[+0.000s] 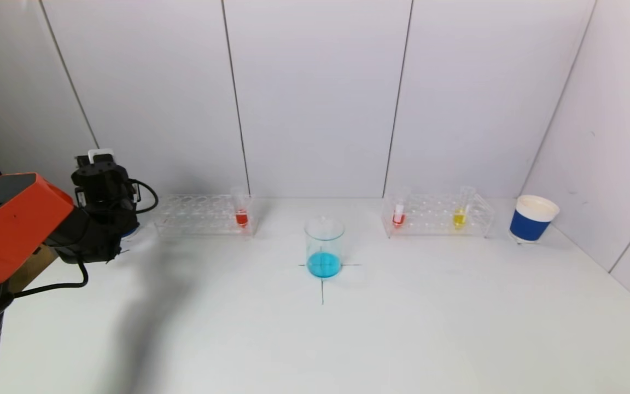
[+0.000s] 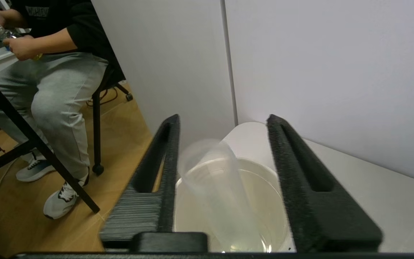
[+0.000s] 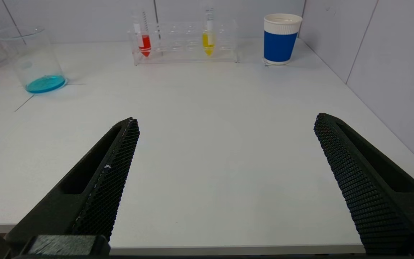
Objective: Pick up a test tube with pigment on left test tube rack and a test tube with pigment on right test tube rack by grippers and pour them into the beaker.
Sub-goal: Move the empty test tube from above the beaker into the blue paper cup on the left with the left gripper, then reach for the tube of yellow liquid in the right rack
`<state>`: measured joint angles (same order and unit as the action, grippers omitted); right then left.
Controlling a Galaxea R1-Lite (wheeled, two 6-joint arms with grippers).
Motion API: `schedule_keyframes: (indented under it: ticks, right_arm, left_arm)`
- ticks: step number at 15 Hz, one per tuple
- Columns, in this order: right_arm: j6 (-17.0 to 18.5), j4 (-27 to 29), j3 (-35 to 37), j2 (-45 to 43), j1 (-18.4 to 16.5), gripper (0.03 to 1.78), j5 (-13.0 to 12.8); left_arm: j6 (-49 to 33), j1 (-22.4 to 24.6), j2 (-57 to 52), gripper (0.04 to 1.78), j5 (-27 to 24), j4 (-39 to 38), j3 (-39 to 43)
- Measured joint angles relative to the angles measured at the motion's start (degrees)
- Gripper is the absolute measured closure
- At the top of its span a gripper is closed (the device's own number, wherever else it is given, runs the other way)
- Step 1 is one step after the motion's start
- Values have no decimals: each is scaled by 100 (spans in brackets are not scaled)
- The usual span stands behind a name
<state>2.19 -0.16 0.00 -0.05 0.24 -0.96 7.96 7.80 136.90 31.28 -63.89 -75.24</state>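
- The surface [image 1: 402, 328] carries everything; it is white and smooth, so light glassware could slide on it if nudged.
- The left rack [image 1: 203, 214] and right rack [image 1: 438, 214] stand at the back, well apart, with the beaker [image 1: 324, 247] between them and nearer the robot. They look like thin clear plastic, light and easily shifted, so a tube should be drawn straight up.
- The beaker holds a shallow pool of blue liquid; it is rigid, breakable and open-topped.
- The left hand [image 2: 225, 187] is at the far left edge above a pale cup [image 2: 264, 201], its fingers narrowly spread. A clear empty tube [image 2: 217, 187] lies between them; whether it is gripped or loose in the cup, I cannot tell.
- The right hand [image 3: 225, 180] hovers low at the near edge, spread wide, holding nothing.
- The red tube [image 1: 241, 210] in the left rack, and the red tube on the right [image 1: 398, 210] and yellow tube [image 1: 460, 210], are slim, stiff, slick and fragile; grip above the pigment, below the rim.
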Motion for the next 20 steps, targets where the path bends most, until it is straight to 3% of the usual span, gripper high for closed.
schedule_keyframes:
  ticks: [4, 7, 16, 20]
  right_arm:
    - [0, 0, 0, 0, -2, 4, 0]
    - [0, 0, 0, 0, 0, 4, 0]
    - [0, 0, 0, 0, 0, 4, 0]
    - [0, 2, 0, 0, 0, 4, 0]
  left_arm:
    - [-2, 2, 0, 29, -2, 0, 9]
    - [-2, 5, -16, 7, -6, 0, 9]
    - [-41, 2, -241, 6, -28, 15, 118]
    - [-94, -48, -1019, 6, -347, 59, 697]
